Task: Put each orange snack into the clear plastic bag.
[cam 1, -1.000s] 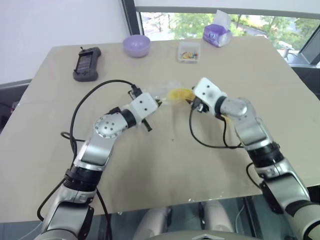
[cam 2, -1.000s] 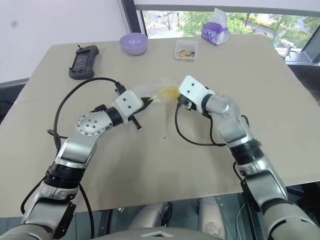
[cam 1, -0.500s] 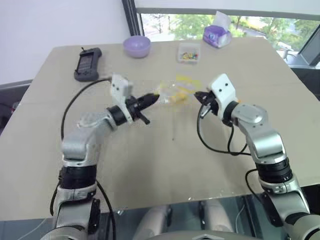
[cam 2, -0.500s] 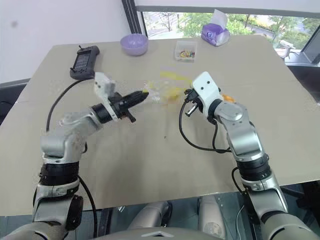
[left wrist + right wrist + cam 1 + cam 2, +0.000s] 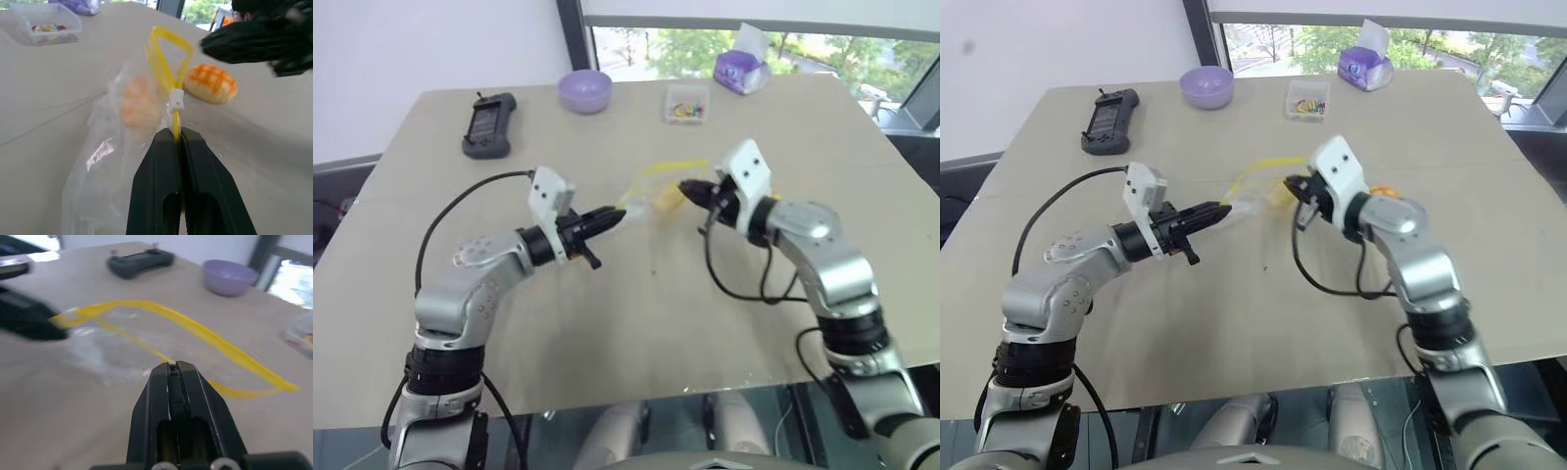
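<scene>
left wrist view has the left gripper (image 5: pixel 177 134) with its two black fingers pressed together on the yellow zip strip (image 5: pixel 168 63) of the clear plastic bag (image 5: pixel 115 147), the strip rising from between the tips and splitting into an open loop. the crinkly film hangs beside the fingers, and a pale orange snack (image 5: pixel 138 100) shows through it, inside the bag. just past the loop, a golden-orange snack with a criss-cross grid top (image 5: pixel 211 83) lies on the table (image 5: pixel 58 88), outside the bag. right wrist view shows the right gripper (image 5: pixel 174 366) with its fingers pinched shut on the other side of the strip, which sweeps out in a long yellow arc across to the left gripper's dark tip. from the head views, the two grippers face each other over the middle of the table, the bag stretched between them with its mouth pulled open (the film is too see-through there to trace its edges). farther back on the table sit a purple bowl (image 5: pixel 584 90), a small clear box of colourful bits (image 5: pixel 685 103), a dark handheld controller (image 5: pixel 486 124) and a purple tissue pack (image 5: pixel 740 67), all well apart from the bag.
</scene>
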